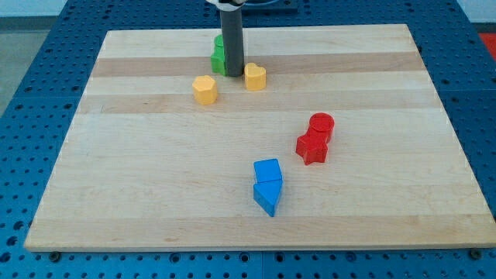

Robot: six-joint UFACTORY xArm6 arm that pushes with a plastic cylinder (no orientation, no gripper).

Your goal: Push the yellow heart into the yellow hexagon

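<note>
In the frame's upper middle, my tip (233,74), a bare rod with no pincer to open or close, stands between the green blocks (219,56) and the small yellow heart block (255,77), seemingly poorly placed to shove it left toward the yellow hexagon block (204,89).

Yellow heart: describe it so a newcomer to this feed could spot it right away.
Find the wooden board, then the dark rod standing near its top edge. The yellow heart sits just right of my tip, close against it. The yellow hexagon lies left and lower, standing alone; the green blocks are behind the rod.
</note>
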